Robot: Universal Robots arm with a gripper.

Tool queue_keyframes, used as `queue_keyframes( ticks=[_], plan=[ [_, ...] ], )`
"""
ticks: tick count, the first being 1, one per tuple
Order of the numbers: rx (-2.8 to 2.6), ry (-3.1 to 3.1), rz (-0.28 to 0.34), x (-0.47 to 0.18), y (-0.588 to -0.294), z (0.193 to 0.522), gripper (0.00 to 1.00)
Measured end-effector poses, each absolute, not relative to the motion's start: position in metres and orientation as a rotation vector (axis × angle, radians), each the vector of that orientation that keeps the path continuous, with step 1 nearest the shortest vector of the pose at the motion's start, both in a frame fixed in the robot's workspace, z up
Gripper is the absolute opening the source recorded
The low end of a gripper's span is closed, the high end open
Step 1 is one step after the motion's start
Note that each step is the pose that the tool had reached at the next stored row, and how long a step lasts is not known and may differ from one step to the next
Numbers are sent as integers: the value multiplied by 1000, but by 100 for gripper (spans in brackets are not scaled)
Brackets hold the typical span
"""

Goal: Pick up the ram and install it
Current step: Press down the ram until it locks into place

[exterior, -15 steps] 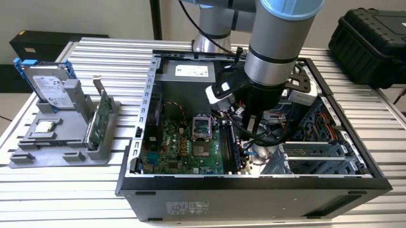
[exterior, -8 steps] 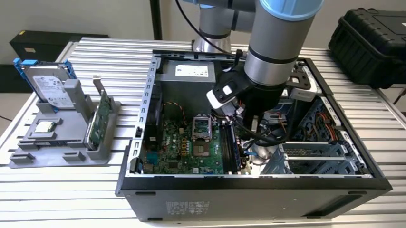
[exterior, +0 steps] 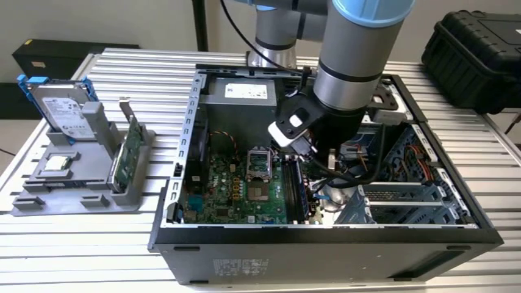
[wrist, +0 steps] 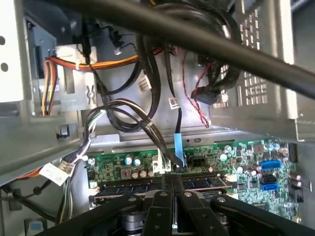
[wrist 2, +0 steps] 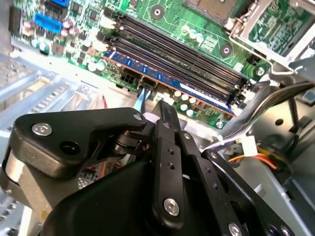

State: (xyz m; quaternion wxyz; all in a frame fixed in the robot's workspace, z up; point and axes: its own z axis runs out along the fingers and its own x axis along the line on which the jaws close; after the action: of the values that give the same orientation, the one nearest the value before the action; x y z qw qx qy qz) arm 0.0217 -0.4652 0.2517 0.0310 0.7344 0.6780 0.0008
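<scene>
The ram point(wrist 2: 147, 68) is a long dark stick with a blue-edged label, standing in the outermost of the motherboard's memory slots point(wrist 2: 172, 59). In the first wrist view the ram point(wrist: 123, 188) runs along the green board's edge close to the fingertips. My gripper point(wrist 2: 158, 105) is shut, its black fingers point(wrist: 162, 201) pressed together just to the drive-cage side of the stick. Whether the tips touch it I cannot tell. In the exterior view my gripper point(exterior: 313, 172) reaches down inside the open computer case point(exterior: 175, 183), beside the memory slots point(exterior: 294, 192).
A grey holder point(exterior: 49, 183) at the exterior view's left carries a silver hard drive point(exterior: 65, 110) and a green card point(exterior: 124, 155). Cable bundles point(wrist: 123, 113) and metal drive cages point(exterior: 407, 195) crowd the case close to the arm. A black case point(exterior: 476, 52) stands behind.
</scene>
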Motion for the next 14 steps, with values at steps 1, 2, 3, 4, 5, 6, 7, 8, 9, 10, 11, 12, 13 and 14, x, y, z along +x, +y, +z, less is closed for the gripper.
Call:
queue_keyframes(
  ticks=[1,2,3,4,5,6,7,8,9,10,11,12,13,14],
  plan=[
    [2244,2109,3,22,-465,252,0],
    [2224,2130,4,22,-465,252,0],
    [2205,2150,5,22,-465,252,0],
    [2185,2170,6,22,-465,252,0],
    [2165,2190,6,22,-465,252,0],
    [2147,2208,7,22,-465,252,0],
    [2134,2220,7,21,-465,252,0],
    [2132,2221,7,21,-465,252,0],
    [2132,2221,7,21,-465,252,0],
    [2132,2222,7,21,-465,252,0],
    [2132,2221,6,20,-465,252,0],
    [2133,2220,7,20,-465,252,0],
    [2135,2218,7,19,-465,252,0],
    [2138,2215,6,18,-465,251,0]
  ],
)
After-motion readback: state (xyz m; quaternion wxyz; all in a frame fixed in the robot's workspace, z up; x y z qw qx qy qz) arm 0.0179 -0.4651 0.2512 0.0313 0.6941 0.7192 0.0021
